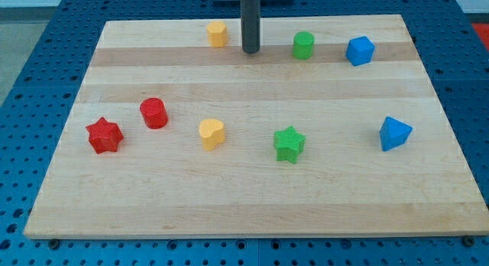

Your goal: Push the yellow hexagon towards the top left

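The yellow hexagon [218, 34] sits near the board's top edge, left of centre. My tip [250, 50] rests on the board just to the right of it and slightly lower, a small gap apart. A second yellow block, heart-shaped [212, 133], lies in the middle of the board, well below the hexagon.
A green cylinder [303, 45] and a blue cube [359, 50] stand to the right of my tip. A red cylinder [153, 112] and red star [104, 135] lie at the left. A green star [289, 144] and blue prism [394, 133] lie lower right. The wooden board [252, 209] has blue pegboard around it.
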Robot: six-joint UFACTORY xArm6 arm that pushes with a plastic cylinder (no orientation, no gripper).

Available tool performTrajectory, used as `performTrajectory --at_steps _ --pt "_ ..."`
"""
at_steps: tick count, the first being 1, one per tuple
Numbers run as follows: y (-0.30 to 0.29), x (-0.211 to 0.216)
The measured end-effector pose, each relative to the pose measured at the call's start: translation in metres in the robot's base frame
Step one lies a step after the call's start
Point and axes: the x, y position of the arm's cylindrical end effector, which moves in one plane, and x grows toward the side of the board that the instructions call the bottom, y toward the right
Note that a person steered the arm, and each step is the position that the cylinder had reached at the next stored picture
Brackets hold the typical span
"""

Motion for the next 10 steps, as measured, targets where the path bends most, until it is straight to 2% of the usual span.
performTrajectory --at_steps 1,2,4,6,9,10 --pt "-0.003 -0.005" --pt "-0.013 -0.041" --pt "-0.038 -0.031" --pt "-0.106 -0.031" --pt "-0.124 -0.031" --pt "-0.120 -0.059"
